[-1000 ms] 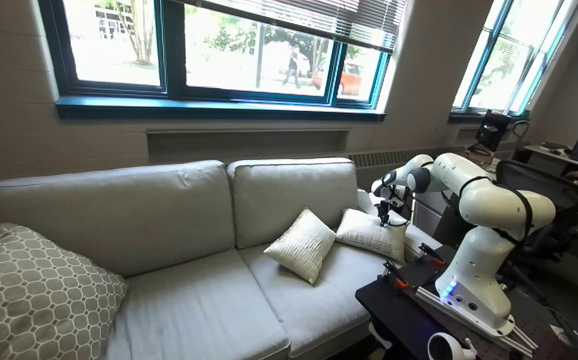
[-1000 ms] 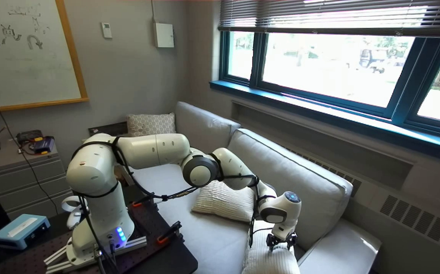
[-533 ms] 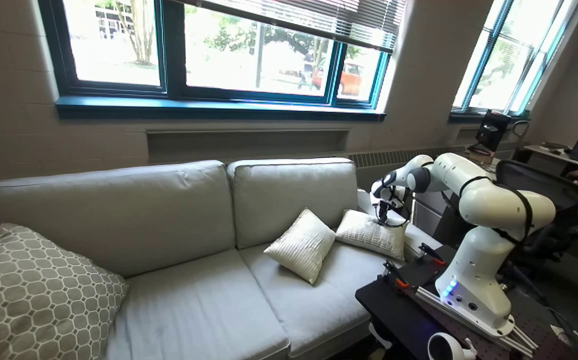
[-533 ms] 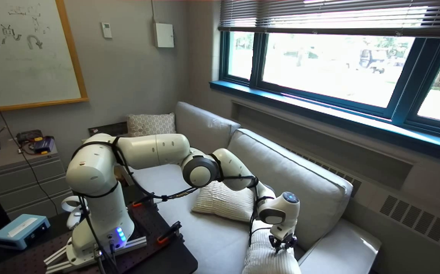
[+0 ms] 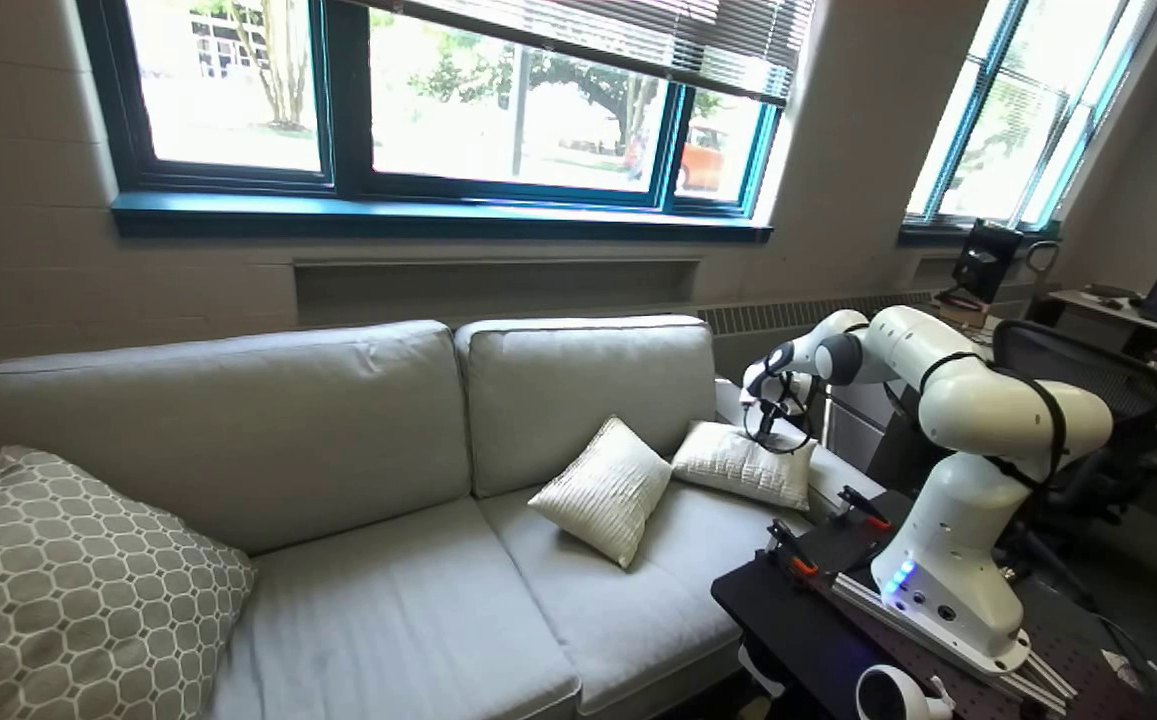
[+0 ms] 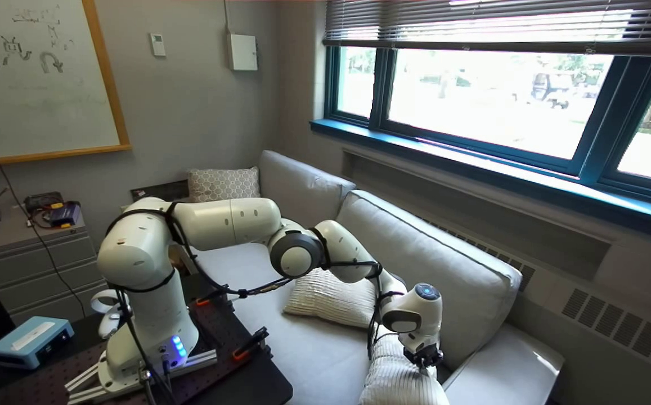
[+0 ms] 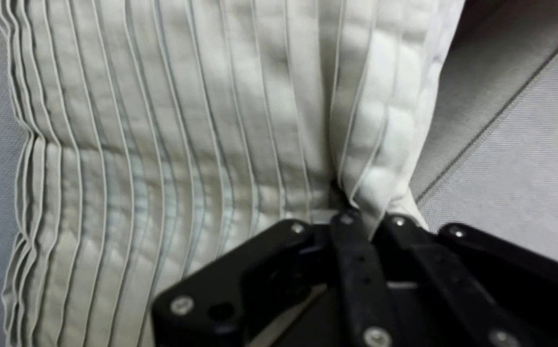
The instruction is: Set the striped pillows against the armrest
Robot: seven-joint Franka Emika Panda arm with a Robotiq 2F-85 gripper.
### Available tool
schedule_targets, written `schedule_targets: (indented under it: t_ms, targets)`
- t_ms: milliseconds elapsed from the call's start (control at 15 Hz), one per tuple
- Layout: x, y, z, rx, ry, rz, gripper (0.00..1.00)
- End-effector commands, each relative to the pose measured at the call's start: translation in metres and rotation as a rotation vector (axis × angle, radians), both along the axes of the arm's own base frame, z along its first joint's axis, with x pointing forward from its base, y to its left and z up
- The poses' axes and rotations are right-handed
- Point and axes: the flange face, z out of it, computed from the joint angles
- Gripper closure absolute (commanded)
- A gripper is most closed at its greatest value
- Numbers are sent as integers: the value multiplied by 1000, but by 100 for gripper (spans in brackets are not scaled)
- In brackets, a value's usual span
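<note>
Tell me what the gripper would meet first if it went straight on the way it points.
The striped pillow beside the armrest: the gripper points down into it, its jaws shut on a fold of it. Pushing on would likely press that pillow toward the sofa seat; the depth left is unclear.

No legible text (scribbles (image 6: 16, 49) on whiteboard (image 6: 61, 121))

Arm (image 6: 297, 256): I hold it outstretched, elbow bent.
Wrist (image 6: 420, 312): I angle it down.
Gripper (image 7: 373, 224): I have both black fingers (image 7: 360, 267) pinched close together.
</note>
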Motion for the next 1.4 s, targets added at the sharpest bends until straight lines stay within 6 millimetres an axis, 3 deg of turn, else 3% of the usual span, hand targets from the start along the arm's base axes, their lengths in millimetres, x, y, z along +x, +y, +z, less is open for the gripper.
schedule_targets:
  t_ms: [0,400,733,1067,1133,1333]
  targets:
    - [-5,-14,3,-18,-83,-135,98]
    - [-26,-22,10,-106,-253,-358,98]
    - [-46,-3,24,-245,-419,-500,98]
    - [-60,41,56,-383,-565,-594,98]
    - [-42,37,70,-395,-585,-601,98]
    - [-42,41,102,-467,-602,-612,98]
